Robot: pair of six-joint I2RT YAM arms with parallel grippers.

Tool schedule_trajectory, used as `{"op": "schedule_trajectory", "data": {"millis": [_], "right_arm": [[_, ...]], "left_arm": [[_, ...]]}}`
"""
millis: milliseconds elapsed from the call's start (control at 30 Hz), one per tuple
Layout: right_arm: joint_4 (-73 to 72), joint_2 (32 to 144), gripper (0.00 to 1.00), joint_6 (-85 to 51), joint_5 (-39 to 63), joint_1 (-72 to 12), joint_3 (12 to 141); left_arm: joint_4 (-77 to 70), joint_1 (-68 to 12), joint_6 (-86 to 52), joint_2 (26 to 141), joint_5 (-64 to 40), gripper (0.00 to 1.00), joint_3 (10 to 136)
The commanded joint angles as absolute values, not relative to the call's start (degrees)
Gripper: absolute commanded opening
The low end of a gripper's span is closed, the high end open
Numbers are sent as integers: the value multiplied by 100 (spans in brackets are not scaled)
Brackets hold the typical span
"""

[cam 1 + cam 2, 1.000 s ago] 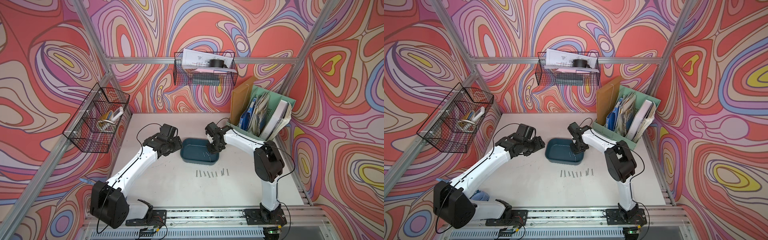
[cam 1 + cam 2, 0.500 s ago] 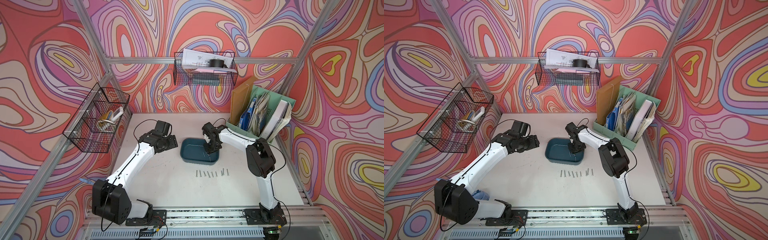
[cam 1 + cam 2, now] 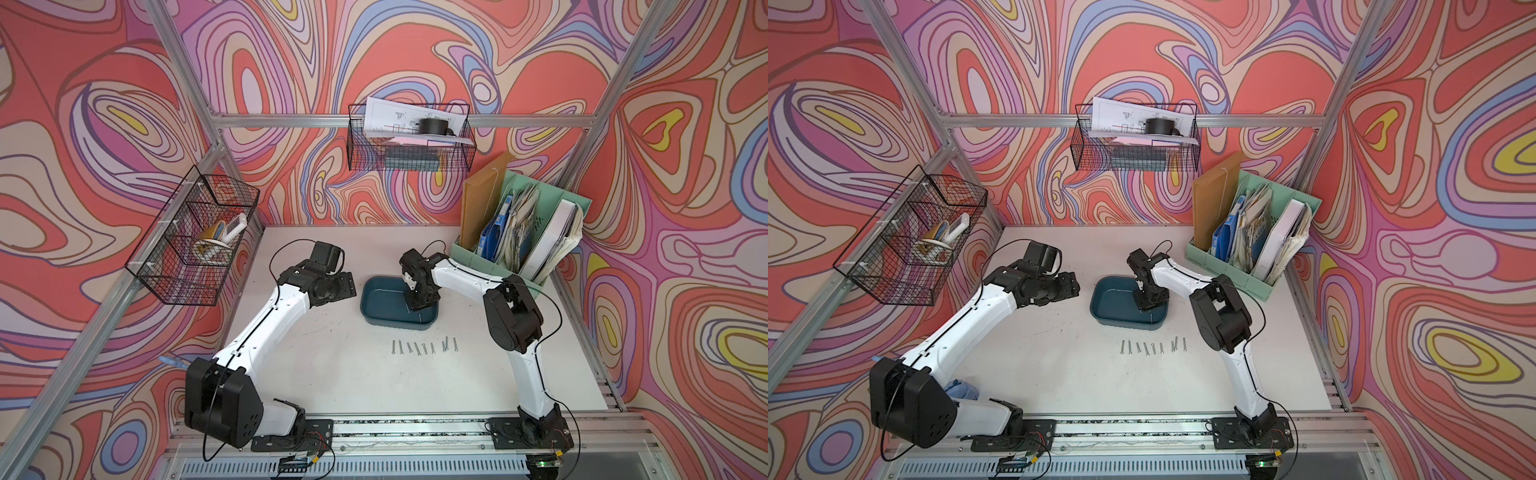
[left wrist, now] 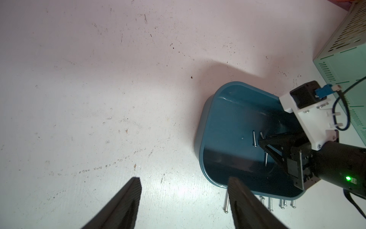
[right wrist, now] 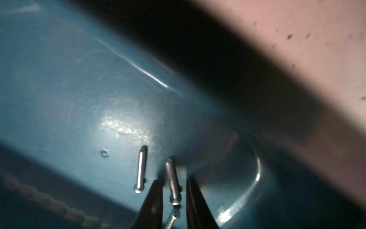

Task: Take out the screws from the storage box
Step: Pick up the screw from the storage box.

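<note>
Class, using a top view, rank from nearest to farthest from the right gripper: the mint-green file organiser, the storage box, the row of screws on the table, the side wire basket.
1. storage box: the right gripper is down inside it.
2. row of screws: just in front of the box.
3. file organiser: back right corner.
4. side wire basket: left wall.

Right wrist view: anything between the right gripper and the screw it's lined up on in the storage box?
Nothing visible. The right gripper, open, straddles that screw on the storage box floor, with a gap each side. A second screw lies just outside one finger; a third screw lies head to head with the straddled one.
</note>
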State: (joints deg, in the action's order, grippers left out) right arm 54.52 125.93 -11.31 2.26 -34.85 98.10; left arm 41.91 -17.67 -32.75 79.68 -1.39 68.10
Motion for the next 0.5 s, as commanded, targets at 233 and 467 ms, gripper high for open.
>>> {"op": "schedule_trajectory", "data": {"millis": [233, 467], "right_arm": [[5601, 12749, 10, -1143, -97, -3550, 9500], [5577, 12426, 4, -1179, -162, -3602, 9634]], "left_arm": [[4464, -1742, -3255, 8042, -204, 75, 6796], [4434, -1744, -3302, 8042, -355, 75, 6789]]}}
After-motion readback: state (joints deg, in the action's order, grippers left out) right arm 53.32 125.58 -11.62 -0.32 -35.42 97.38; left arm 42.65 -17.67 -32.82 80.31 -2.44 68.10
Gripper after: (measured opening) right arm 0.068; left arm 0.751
